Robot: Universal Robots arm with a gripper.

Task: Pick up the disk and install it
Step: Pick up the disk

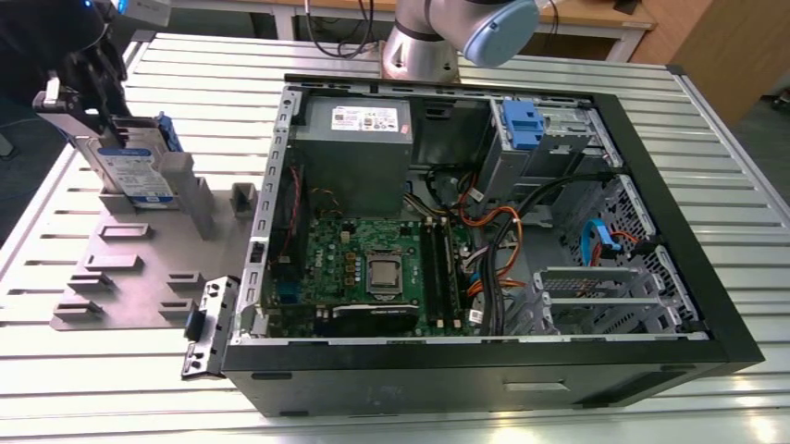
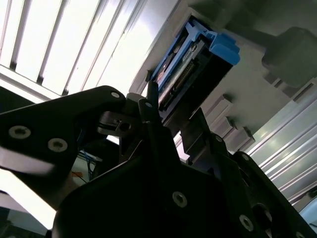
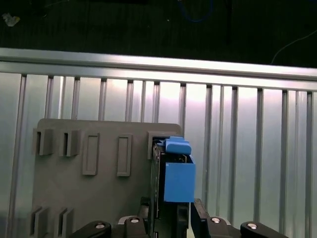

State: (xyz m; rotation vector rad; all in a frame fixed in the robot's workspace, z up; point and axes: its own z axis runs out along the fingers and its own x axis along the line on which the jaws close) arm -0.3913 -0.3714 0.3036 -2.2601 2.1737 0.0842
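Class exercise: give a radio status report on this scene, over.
End effector at disk. Disk upright in grey holder, outside open computer case. Nothing seen obstructing.

Open computer case [image 1: 494, 375] lies on table [image 1: 728, 185], toward exterior view's right. Fixture plate [image 1: 124, 277] on table just beside case, toward exterior view's left. Disk [image 1: 129, 166] stands on edge in slot at plate's far end; gripper [image 1: 99, 129] clasps its upper part. Inside case: power supply [image 1: 351, 148] at far side, motherboard [image 1: 370, 268] in front of it, drive cage [image 1: 543, 129] to their right.
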